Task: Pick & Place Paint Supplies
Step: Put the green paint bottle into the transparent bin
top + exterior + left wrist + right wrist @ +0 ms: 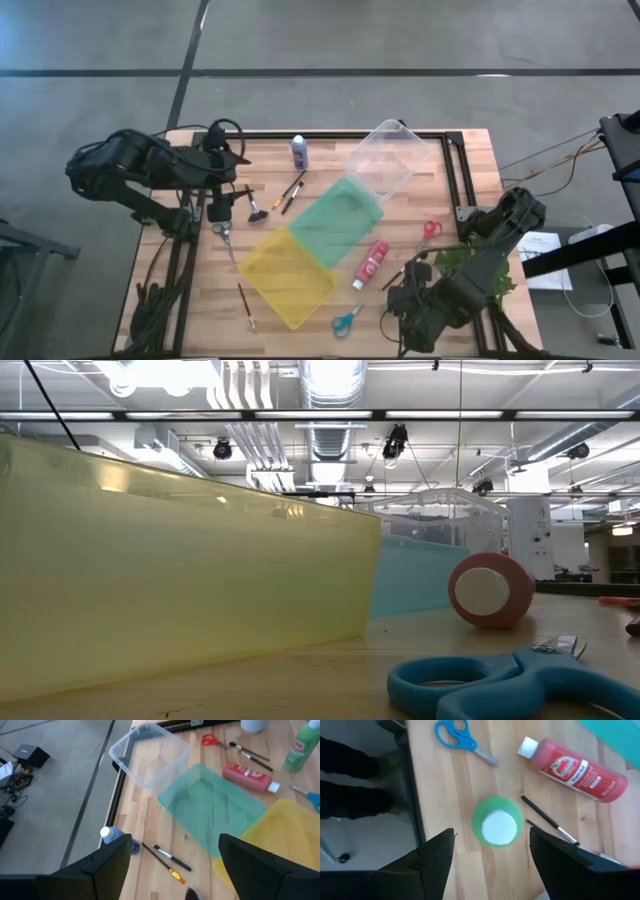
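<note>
The left arm reaches in high from the left edge of the wooden tabletop (200,300), its elbow folded back and its wrist level. The left gripper (243,190) hangs over the plank surface with its jaws released, holding nothing; an upright blue-purple paint bottle (299,152) and two thin brushes (291,191) are just ahead of it.

The right arm folds in from the right corner and bends forward over the near edge, partly covering a leafy green plant (455,256). The right gripper (485,842) points straight down with its jaws partly open and empty. Directly below stands the green paint bottle (497,825), upright, showing its round white cap.

Beside it lies the pink-red paint bottle (574,769), a smooth plastic cylinder on its side with a printed label, touching nothing. A thin dark brush (549,820) lies between the two bottles. The blue-handled scissors (461,738) lie flat nearby, and red-handled scissors (429,232) lie farther back.

Three shallow rectangular plastic bins run diagonally across the middle: a translucent yellow bin (285,278), a green bin (335,221) and a clear bin (385,159). Another brush (246,306) lies alone near the front left
</note>
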